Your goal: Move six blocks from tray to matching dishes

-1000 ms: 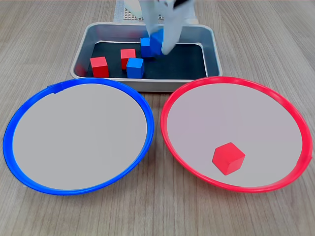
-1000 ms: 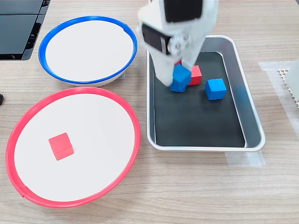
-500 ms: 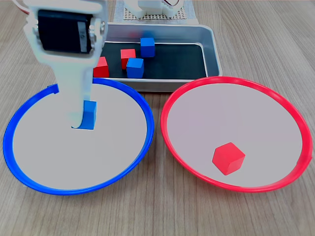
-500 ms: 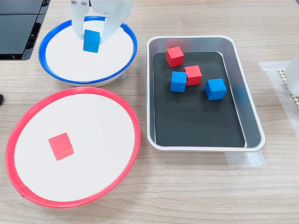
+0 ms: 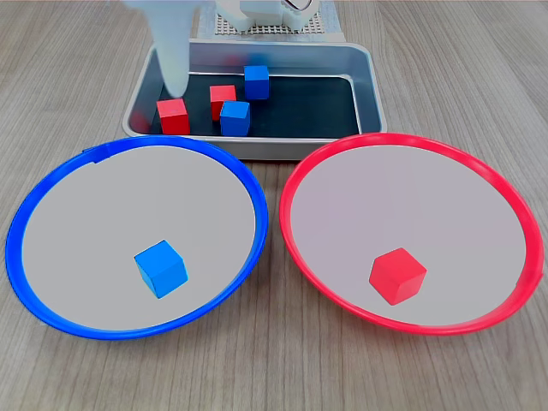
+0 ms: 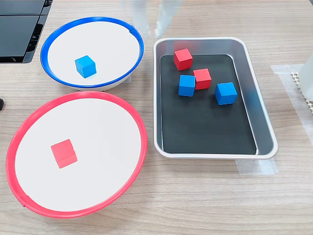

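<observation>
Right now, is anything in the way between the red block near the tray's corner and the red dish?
Nothing visible blocks it. In the second exterior view, that red block only has the tray wall and bare table before the red-rimmed dish.

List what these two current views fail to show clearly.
- The tool: in the first exterior view one blurred finger shows, the rest cut off by the top edge; in the second exterior view a motion smear. Open or shut: cannot tell.
- Arm base: cropped by the first exterior view's top edge.
- White object: cut by the second exterior view's right edge, unidentifiable.
</observation>
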